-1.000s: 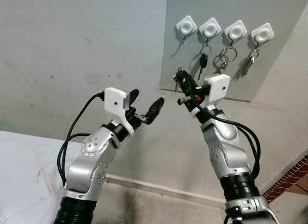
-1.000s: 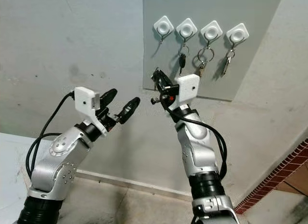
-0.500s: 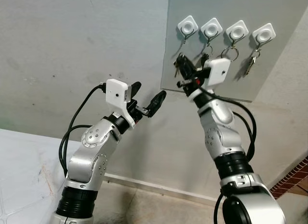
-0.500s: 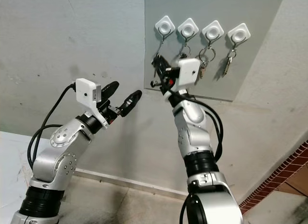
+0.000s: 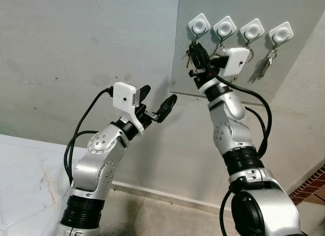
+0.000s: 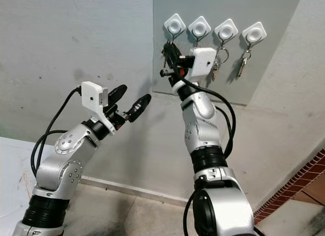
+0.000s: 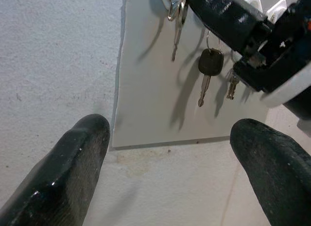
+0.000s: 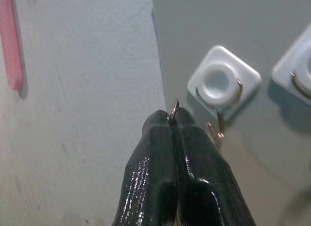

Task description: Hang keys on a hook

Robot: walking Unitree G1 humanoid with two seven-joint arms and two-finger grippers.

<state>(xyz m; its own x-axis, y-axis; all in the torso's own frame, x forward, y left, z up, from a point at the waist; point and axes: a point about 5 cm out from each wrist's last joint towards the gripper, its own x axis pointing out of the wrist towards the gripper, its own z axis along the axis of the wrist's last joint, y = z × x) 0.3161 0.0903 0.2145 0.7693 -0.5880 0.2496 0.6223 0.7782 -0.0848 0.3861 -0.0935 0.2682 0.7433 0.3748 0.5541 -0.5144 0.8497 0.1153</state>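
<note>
The right tool (image 8: 174, 120), fingers pressed together on the keys (image 5: 189, 54), holds their ring just beside the leftmost hook (image 8: 217, 120) at the upper centre of the frame; a slight misjudgement of the small ring against the thin wire could let it slide off and drop the bunch. The keys appear as a slim silver cluster hanging below the fingers, though detail is hard to make out. The left tool (image 5: 155, 106), fingers spread, hovers lower left of the grey panel (image 5: 299, 73).

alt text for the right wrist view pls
The right gripper, its two black fingers pressed shut, pinches a thin key ring whose top pokes out at the fingertips, just beside the empty wire hook under a white square mount on a grey panel.
</note>
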